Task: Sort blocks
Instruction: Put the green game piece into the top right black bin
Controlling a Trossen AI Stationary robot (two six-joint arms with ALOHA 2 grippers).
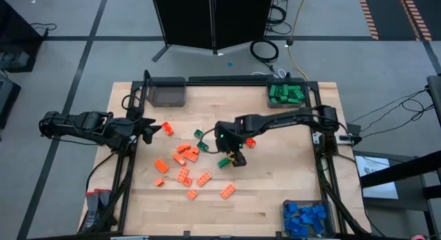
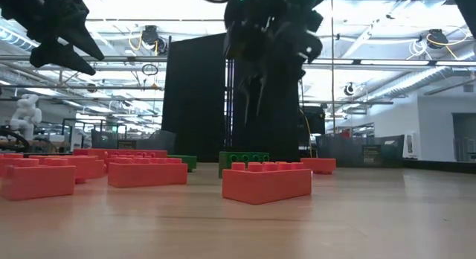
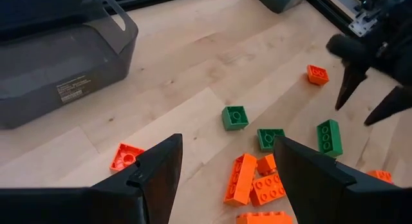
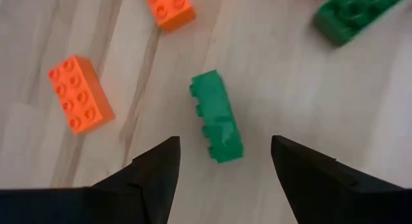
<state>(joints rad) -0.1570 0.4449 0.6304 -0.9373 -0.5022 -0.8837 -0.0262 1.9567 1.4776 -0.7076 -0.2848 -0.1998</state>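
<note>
On your left, the left gripper [image 1: 153, 130] hovers at the table's left edge with its fingers spread and nothing between them; it looks parked there to leave the middle free. Just ahead of it lies one orange block [image 1: 167, 128], and behind it stands a grey bin [image 1: 167, 92] that seems to hold nothing yet, probably meant for the orange pieces. Moving right, most of the loose orange blocks [image 1: 186, 156] are scattered across the centre of the wooden table [image 1: 262, 198], with a few green ones among them. Next comes the right gripper [image 1: 237, 158], reaching in over the middle; its fingers [image 4: 158, 166] are spread wide and empty, straddling a green block [image 4: 216, 116] lying on its side on the wood, not yet touched. You would judge it is lined up to close on that piece. Further right, the bin of green blocks [image 1: 286, 94] sits at the far corner, the likely drop-off, and the bin of blue blocks [image 1: 304, 218] fills the near right corner.
</note>
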